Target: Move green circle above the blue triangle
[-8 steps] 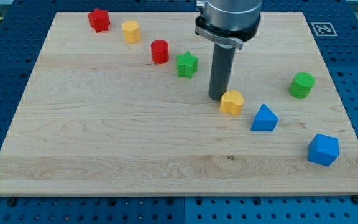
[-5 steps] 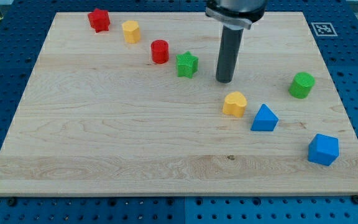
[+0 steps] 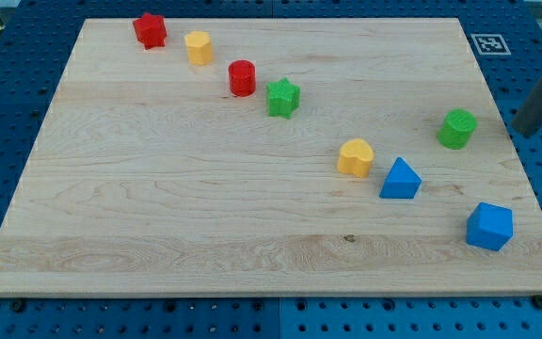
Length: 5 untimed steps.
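The green circle (image 3: 457, 128) stands on the wooden board (image 3: 158, 207) at the view's right, up and to the right of the blue triangle (image 3: 400, 179). My tip (image 3: 524, 132) is at the view's right edge, just off the board's right side, to the right of the green circle with a gap between them. Only the lower part of the rod shows.
A yellow heart-shaped block (image 3: 355, 157) sits just left of the blue triangle. A blue block (image 3: 489, 226) lies at the lower right. A green star (image 3: 283, 97), red cylinder (image 3: 242, 77), yellow block (image 3: 199, 46) and red star (image 3: 150, 30) run diagonally to the upper left.
My tip has left the yellow heart's upper left, gone up and then far right past the green circle to the board's right edge. The yellow heart has shifted slightly right; the other blocks have not moved.
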Motion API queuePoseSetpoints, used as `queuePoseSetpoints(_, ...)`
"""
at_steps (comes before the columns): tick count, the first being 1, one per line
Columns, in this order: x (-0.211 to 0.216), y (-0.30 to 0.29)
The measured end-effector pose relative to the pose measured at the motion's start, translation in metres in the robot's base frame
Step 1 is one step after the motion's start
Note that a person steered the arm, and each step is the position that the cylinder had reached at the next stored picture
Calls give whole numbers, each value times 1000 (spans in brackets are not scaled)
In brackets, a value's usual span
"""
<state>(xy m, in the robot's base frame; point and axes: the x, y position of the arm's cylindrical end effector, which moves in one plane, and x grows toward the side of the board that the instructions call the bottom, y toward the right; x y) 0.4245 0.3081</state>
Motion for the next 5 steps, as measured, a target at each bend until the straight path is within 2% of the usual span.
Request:
queuePoseSetpoints(3, -6, -76)
queuePoseSetpoints(5, 7, -67)
